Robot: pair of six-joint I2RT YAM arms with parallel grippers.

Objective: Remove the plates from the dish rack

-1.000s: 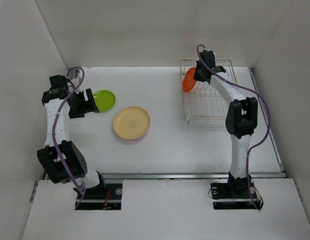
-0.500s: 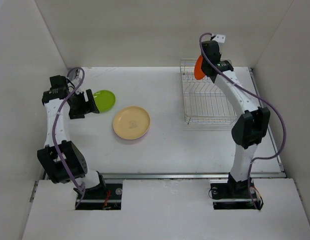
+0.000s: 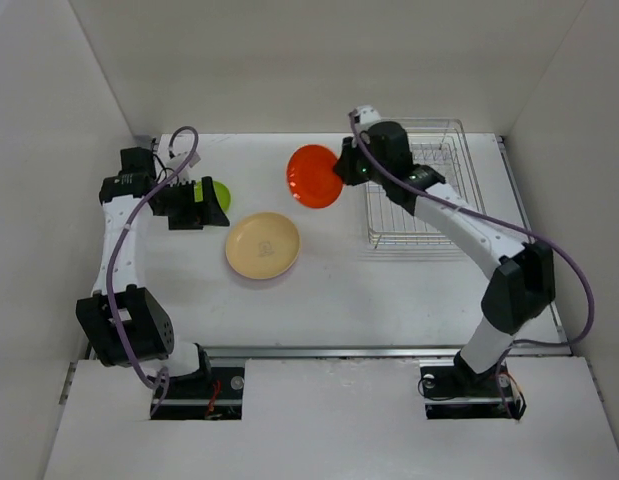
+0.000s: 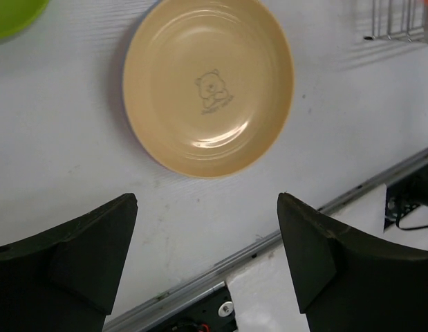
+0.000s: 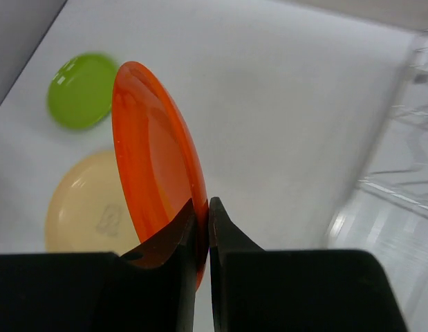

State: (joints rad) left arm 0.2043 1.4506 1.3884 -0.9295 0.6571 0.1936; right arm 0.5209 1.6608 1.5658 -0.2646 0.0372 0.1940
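Observation:
My right gripper (image 3: 341, 168) is shut on the rim of the orange plate (image 3: 313, 176), held in the air left of the dish rack (image 3: 419, 185); the plate shows edge-on in the right wrist view (image 5: 155, 173). The wire rack holds no plate that I can see. The cream-yellow plate (image 3: 262, 245) lies flat on the table and also shows in the left wrist view (image 4: 208, 83). The lime green plate (image 3: 220, 192) lies at the back left, mostly hidden by my left gripper (image 3: 211, 205), which is open and empty above it.
White walls close in the table on the left, back and right. A metal rail (image 3: 329, 351) runs along the table's near edge. The rack's corner shows at the top right of the left wrist view (image 4: 404, 19).
My right arm swung left out of the rack with the orange plate, now over the table. My left gripper shifted right, over the lime green plate.

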